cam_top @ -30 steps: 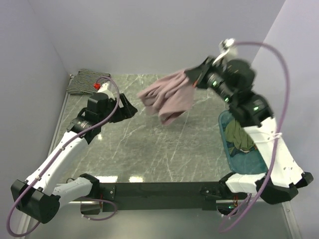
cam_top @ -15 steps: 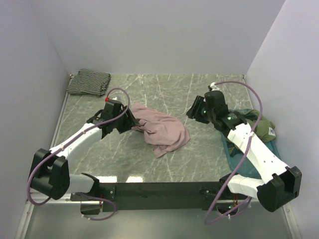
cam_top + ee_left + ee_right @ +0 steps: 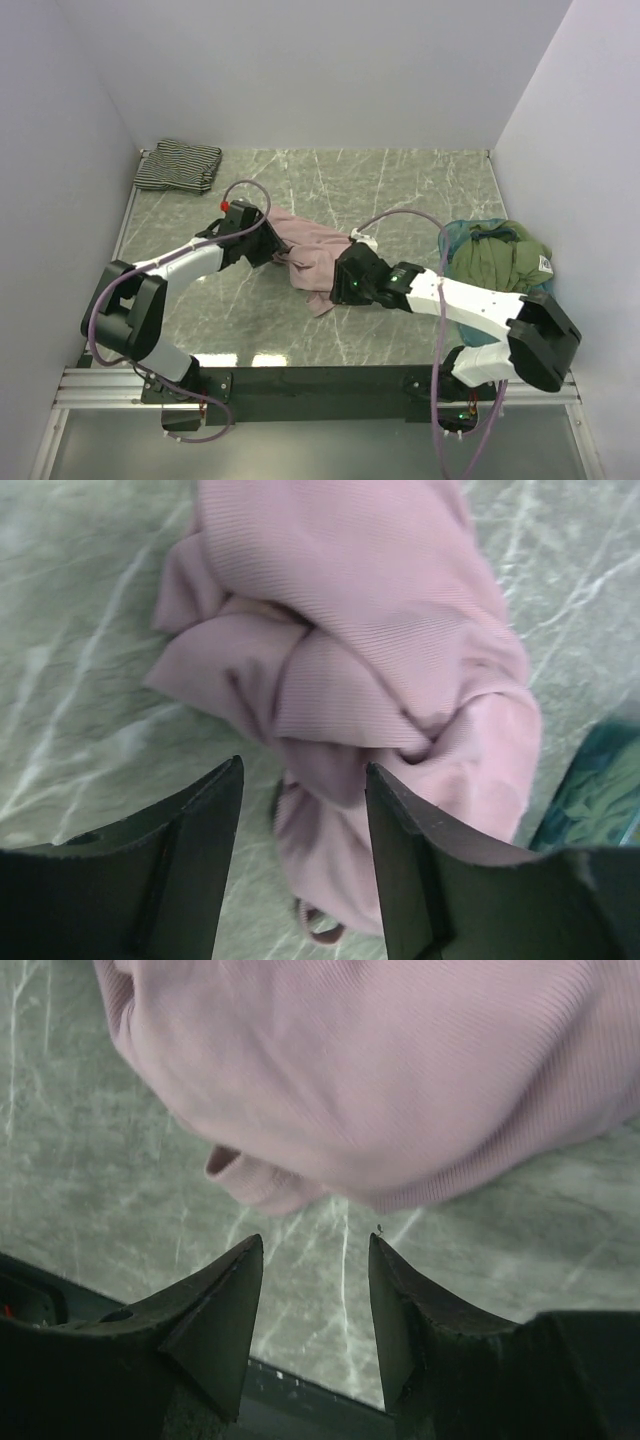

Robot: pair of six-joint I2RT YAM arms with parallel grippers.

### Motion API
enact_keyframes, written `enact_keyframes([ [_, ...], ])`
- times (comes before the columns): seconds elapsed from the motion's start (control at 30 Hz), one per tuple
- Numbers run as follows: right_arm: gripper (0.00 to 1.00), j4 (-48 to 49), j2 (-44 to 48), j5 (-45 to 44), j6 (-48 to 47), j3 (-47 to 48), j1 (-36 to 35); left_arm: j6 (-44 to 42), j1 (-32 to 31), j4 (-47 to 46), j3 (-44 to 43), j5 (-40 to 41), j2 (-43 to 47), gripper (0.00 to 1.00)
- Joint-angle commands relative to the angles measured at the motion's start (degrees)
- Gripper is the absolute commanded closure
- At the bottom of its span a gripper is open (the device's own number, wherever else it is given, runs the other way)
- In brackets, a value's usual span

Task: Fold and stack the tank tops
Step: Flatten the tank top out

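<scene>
1. The left gripper point(image 3: 303, 780) was spread wide, with a fold of the crumpled pink tank top point(image 3: 380, 630) lying loose between its fingers point(image 3: 200, 850).
2. The right gripper point(image 3: 314, 1250) gaped empty just beside the same top's other edge.
3. The striped tank top point(image 3: 178, 166) lay folded in the far left corner of the table point(image 3: 400, 190).

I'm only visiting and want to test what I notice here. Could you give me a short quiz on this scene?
1. True or false: the pink tank top lies neatly folded.
2. Where is the striped tank top? A) far left corner B) near right corner C) centre
3. Fill in: the left gripper and right gripper are both ____.
Key: 1 false, it is crumpled; 2 A; 3 open.
</scene>
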State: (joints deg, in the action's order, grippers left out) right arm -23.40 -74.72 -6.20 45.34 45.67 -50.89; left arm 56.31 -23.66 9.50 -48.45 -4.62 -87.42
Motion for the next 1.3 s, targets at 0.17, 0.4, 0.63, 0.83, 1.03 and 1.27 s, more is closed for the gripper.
enact_keyframes([
  [0.17,0.46,4.8,-8.5,-7.8,1.5,1.5,-0.6,1.7,-1.0,-4.0,-3.8,1.8,-3.4,0.34],
  [0.4,0.56,3.5,-10.4,-11.6,1.9,2.0,-0.6,0.5,-1.0,-2.3,-9.8,4.5,-9.8,0.45],
  [0.63,1.00,-5.6,-5.5,-21.2,-0.2,9.0,0.2,-0.7,-0.5,1.3,-16.1,7.9,-10.4,0.99],
  [0.83,1.00,-12.3,5.4,-25.3,-4.7,14.1,7.0,-2.3,1.6,5.7,-18.2,10.6,-2.5,0.99],
  [1.03,1.00,-14.0,15.2,-24.7,-10.1,17.7,17.1,-4.4,3.4,11.7,-19.0,15.2,9.4,0.99],
  [1.27,1.00,-14.5,20.1,-23.2,-15.2,21.7,19.8,-6.2,3.4,16.5,-19.4,17.9,22.5,0.99],
])
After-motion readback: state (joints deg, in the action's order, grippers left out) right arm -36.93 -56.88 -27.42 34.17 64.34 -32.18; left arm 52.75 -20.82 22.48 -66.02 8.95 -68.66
